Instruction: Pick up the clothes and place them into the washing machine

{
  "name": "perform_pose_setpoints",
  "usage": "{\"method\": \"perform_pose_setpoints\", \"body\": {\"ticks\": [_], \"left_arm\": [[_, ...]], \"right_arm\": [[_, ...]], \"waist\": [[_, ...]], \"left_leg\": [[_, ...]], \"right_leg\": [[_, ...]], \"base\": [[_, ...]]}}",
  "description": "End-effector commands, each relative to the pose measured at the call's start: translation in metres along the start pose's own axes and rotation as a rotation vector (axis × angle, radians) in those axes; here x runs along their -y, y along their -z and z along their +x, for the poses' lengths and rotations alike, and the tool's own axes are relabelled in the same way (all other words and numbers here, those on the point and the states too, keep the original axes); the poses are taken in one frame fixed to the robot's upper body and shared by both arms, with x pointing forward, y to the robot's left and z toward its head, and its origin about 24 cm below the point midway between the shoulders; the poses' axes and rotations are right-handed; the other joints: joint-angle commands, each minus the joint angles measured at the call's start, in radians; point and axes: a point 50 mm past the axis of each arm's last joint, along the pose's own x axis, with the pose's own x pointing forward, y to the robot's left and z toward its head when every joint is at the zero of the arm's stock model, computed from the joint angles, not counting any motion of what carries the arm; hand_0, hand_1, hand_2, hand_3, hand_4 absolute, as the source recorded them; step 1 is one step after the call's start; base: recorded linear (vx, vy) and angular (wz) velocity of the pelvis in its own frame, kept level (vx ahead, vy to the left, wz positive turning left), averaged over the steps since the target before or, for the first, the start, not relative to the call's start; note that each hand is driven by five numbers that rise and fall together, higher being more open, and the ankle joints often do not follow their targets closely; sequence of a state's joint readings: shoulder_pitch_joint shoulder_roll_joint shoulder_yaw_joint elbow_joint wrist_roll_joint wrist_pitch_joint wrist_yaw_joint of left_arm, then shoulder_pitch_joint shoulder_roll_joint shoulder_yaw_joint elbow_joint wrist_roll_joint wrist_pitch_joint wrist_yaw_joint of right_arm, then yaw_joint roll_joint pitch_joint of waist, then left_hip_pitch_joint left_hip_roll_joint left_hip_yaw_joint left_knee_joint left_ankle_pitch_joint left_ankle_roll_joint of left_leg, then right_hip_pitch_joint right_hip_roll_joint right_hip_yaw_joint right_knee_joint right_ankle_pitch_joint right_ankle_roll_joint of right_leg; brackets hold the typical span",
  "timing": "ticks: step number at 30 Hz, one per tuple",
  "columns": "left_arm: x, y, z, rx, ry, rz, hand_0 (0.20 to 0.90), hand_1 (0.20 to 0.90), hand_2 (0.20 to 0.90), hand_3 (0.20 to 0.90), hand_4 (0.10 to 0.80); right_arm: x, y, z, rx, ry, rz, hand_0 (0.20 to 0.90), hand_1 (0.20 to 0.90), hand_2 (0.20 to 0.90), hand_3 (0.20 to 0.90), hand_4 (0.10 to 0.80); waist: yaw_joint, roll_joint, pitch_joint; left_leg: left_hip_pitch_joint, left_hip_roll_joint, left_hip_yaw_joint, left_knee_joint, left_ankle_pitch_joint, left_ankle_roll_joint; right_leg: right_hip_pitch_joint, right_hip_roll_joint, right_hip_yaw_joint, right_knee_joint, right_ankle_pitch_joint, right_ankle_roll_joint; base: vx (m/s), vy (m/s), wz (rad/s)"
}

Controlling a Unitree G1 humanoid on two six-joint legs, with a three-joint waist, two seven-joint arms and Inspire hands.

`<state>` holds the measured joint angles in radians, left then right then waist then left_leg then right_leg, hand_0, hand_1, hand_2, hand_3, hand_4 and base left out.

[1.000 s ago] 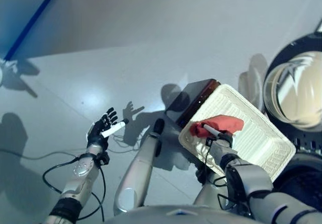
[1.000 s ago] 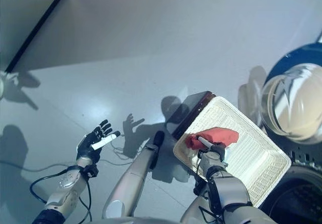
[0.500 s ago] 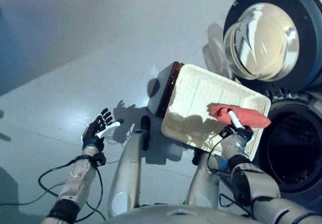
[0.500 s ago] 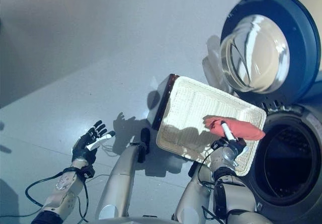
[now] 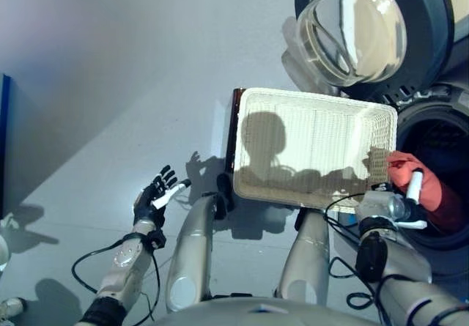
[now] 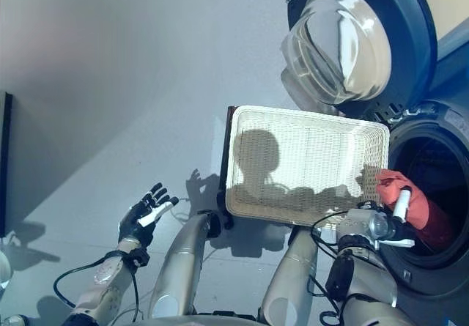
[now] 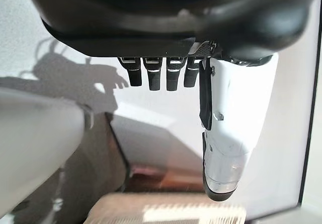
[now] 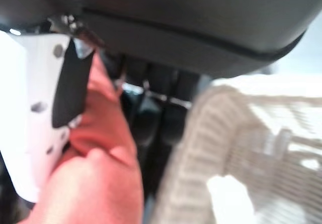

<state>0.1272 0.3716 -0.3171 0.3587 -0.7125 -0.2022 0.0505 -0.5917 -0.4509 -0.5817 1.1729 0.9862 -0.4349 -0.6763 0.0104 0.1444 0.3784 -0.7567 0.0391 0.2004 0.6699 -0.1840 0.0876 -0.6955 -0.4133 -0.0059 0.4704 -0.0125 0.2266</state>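
- The right robot hand pinches a red cloth between its white-covered thumb and curled fingers, at the dark mouth of the washing machine.
- The cloth hangs just past the right end of a white woven basket, which stands between the robot and the machine.
- The machine's round glass door is swung open, above the basket.
- A dark brown box sits on the floor against the basket's left side.
- The left robot hand hovers over the floor with fingers spread, empty, well apart from the basket.
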Motion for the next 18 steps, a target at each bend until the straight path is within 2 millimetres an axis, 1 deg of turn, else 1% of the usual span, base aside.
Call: {"method": "perform_pose_setpoints", "body": {"ticks": [1, 2, 3, 6, 10, 11, 12, 15, 18], "left_arm": [[-0.007, 0.0, -0.014, 0.048, -0.01, -0.015, 0.9, 0.9, 0.9, 0.9, 0.8], [-0.007, 0.001, -0.014, 0.047, -0.007, -0.017, 0.9, 0.9, 0.9, 0.9, 0.8], [-0.005, 0.0, -0.015, 0.051, 0.003, -0.018, 0.9, 0.9, 0.9, 0.9, 0.8], [-0.006, 0.003, -0.017, 0.039, 0.01, -0.016, 0.9, 0.9, 0.9, 0.9, 0.8], [-0.003, 0.008, -0.02, 0.013, 0.032, -0.015, 0.9, 0.9, 0.9, 0.9, 0.8], [-0.002, 0.008, -0.02, 0.011, 0.033, -0.016, 0.9, 0.9, 0.9, 0.9, 0.8], [-0.001, 0.01, -0.022, 0.001, 0.04, -0.02, 0.9, 0.9, 0.9, 0.9, 0.8], [-0.001, 0.012, -0.023, -0.016, 0.044, -0.022, 0.9, 0.9, 0.9, 0.9, 0.8], [-0.001, 0.013, -0.023, -0.026, 0.04, -0.03, 0.9, 0.9, 0.9, 0.9, 0.8]], "right_arm": [[-0.023, -0.091, 0.015, 0.293, -0.027, 0.07, 0.2, 0.2, 0.2, 0.2, 0.3], [-0.024, -0.093, 0.015, 0.297, -0.026, 0.068, 0.2, 0.2, 0.2, 0.2, 0.3], [-0.028, -0.112, 0.018, 0.326, -0.016, 0.077, 0.2, 0.2, 0.2, 0.2, 0.3], [-0.03, -0.137, 0.02, 0.359, 0.003, 0.115, 0.2, 0.2, 0.2, 0.2, 0.3], [-0.027, -0.163, 0.024, 0.387, 0.048, 0.141, 0.2, 0.2, 0.2, 0.2, 0.3], [-0.026, -0.164, 0.024, 0.388, 0.048, 0.141, 0.2, 0.2, 0.2, 0.2, 0.3], [-0.019, -0.172, 0.028, 0.365, 0.102, 0.201, 0.2, 0.2, 0.2, 0.2, 0.3], [-0.011, -0.175, 0.032, 0.338, 0.137, 0.226, 0.2, 0.2, 0.2, 0.2, 0.3], [-0.013, -0.171, 0.032, 0.319, 0.136, 0.248, 0.2, 0.2, 0.2, 0.2, 0.3]], "waist": [[0.003, 0.044, -0.059], [0.002, 0.046, -0.054], [0.001, 0.052, -0.067], [-0.004, 0.061, -0.078], [-0.003, 0.07, -0.094], [-0.006, 0.071, -0.089], [-0.005, 0.075, -0.103], [-0.007, 0.078, -0.111], [-0.005, 0.082, -0.114]], "left_leg": [[0.032, 0.041, -0.102, -0.08, 0.025, -0.113], [0.024, 0.044, -0.087, -0.081, 0.045, -0.107], [0.034, 0.041, -0.094, -0.075, 0.016, -0.111], [0.038, 0.043, -0.087, -0.074, 0.012, -0.111], [0.042, 0.046, -0.076, -0.082, 0.01, -0.113], [0.034, 0.05, -0.062, -0.084, 0.03, -0.108], [0.041, 0.046, -0.074, -0.085, 0.009, -0.114], [0.04, 0.047, -0.071, -0.086, 0.008, -0.114], [0.039, 0.049, -0.069, -0.086, 0.003, -0.114]], "right_leg": [[-0.068, 0.055, 0.0, 0.117, -0.092, -0.084], [-0.077, 0.052, -0.006, 0.114, -0.073, -0.09], [-0.08, 0.057, 0.012, 0.125, -0.096, -0.084], [-0.097, 0.062, 0.028, 0.137, -0.1, -0.085], [-0.112, 0.063, 0.038, 0.146, -0.104, -0.085], [-0.118, 0.06, 0.03, 0.142, -0.085, -0.091], [-0.116, 0.066, 0.042, 0.146, -0.105, -0.085], [-0.124, 0.069, 0.047, 0.151, -0.106, -0.086], [-0.13, 0.07, 0.049, 0.154, -0.108, -0.086]], "base": [[-0.066, 0.022, -0.19], [0.027, 0.025, -0.22], [0.017, 0.014, -0.19], [0.056, 0.01, -0.16], [0.0, 0.005, -0.08], [0.0, 0.0, 0.0], [0.0, 0.0, 0.0], [0.054, 0.001, -0.04], [0.0, 0.0, 0.0]]}}
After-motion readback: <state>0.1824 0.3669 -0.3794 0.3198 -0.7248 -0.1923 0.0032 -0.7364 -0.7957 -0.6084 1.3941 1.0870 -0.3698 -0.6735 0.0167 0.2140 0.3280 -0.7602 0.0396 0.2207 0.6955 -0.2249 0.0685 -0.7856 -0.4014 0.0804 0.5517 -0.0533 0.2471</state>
